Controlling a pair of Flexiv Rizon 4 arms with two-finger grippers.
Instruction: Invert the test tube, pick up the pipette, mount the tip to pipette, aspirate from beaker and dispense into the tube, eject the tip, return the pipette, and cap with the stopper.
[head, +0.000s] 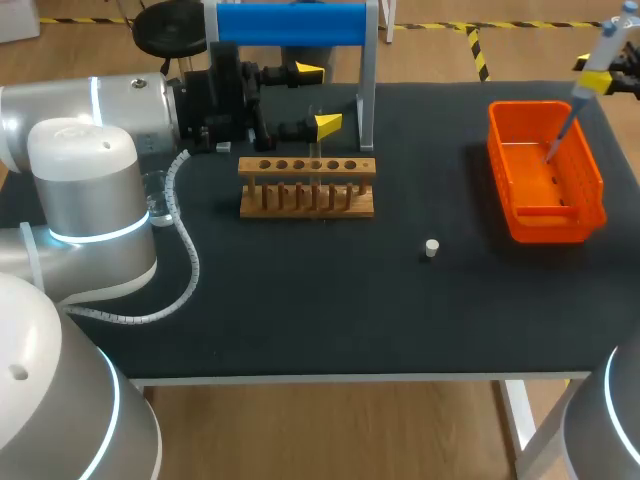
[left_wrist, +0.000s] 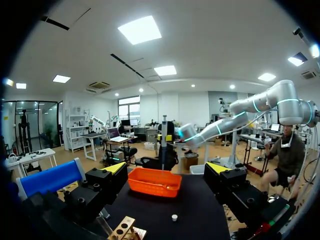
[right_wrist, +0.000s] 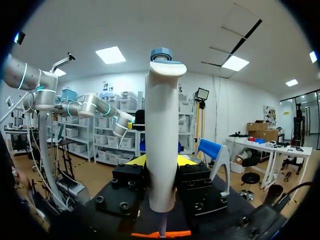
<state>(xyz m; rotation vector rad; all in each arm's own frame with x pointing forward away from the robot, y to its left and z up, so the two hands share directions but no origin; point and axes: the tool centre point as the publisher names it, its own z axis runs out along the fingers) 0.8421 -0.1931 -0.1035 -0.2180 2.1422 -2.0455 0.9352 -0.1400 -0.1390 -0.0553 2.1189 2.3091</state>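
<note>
Holding the pipette (right_wrist: 162, 125) upright, the right gripper (right_wrist: 161, 162) is clamped on its white body from both sides. In the head view the shaft slopes down into the orange bin (head: 590, 200) at the table's 2 o'clock corner. Judged reason: tip ejection, with the bin as waste catch. Whether a tip is on the shaft cannot be told, as its end is lost against the orange wall. The left gripper (head: 319, 98) hangs at 12 o'clock of the wooden rack (head: 307, 205), fingers spread wide with nothing between them. It is probably parked clear of the tube yet near enough to act on it. The test tube (head: 313, 150) shows only as a faint clear streak standing in the rack, and its liquid level is not readable. The stopper (head: 431, 248) lies alone on the black table (head: 300, 320), at about 4 o'clock from the rack and 8 o'clock from the bin, well apart from both, so capping is not yet done. A clear vessel (head: 158, 208), probably the beaker, sits at 9 o'clock of the rack, half hidden behind the left arm. The blue-topped stand (head: 290, 25) at 12 o'clock runs out of view.
</note>
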